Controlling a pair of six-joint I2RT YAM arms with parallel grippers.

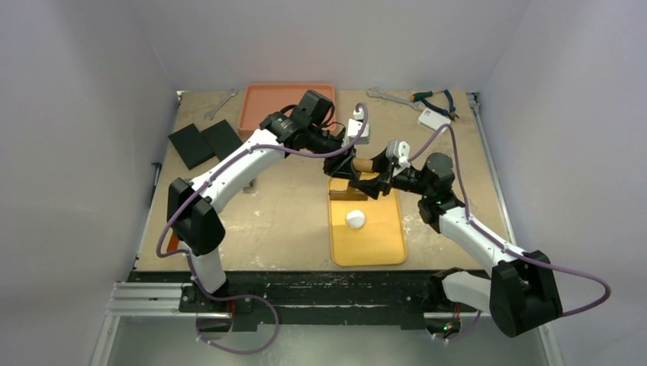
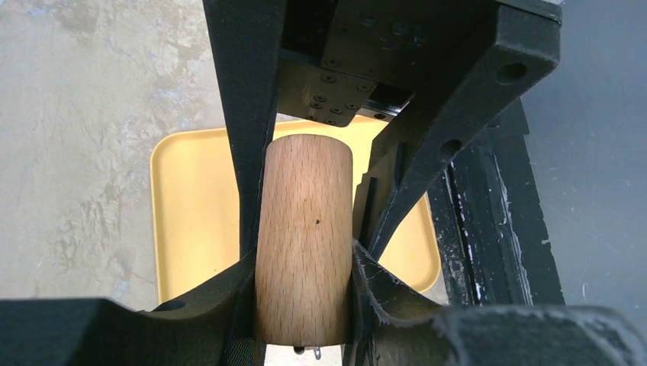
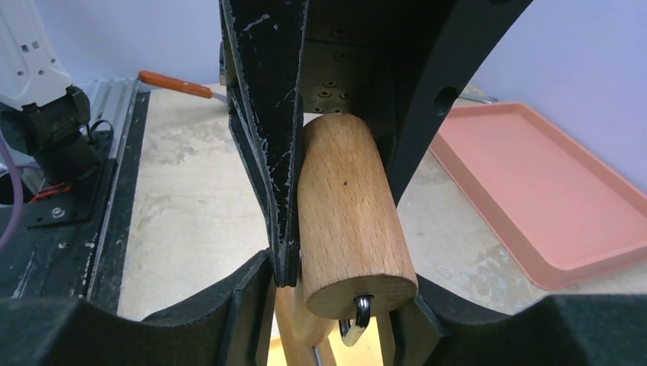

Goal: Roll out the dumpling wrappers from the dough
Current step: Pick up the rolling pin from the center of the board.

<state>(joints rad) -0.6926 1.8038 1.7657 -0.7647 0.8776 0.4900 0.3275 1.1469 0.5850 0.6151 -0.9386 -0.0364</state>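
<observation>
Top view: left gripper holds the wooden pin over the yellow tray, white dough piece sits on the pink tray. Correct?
No: the white dough piece sits on the yellow tray, not the pink tray, as the top view shows. The left gripper does hold the wooden pin over the yellow tray.

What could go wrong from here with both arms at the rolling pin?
The right gripper brackets its handle, but a firm clamp isn't evident; the rolling pin could tilt against the left gripper's grip. The white dough piece lies nearer on the yellow tray than the pin; lowering straight down may miss it.
</observation>
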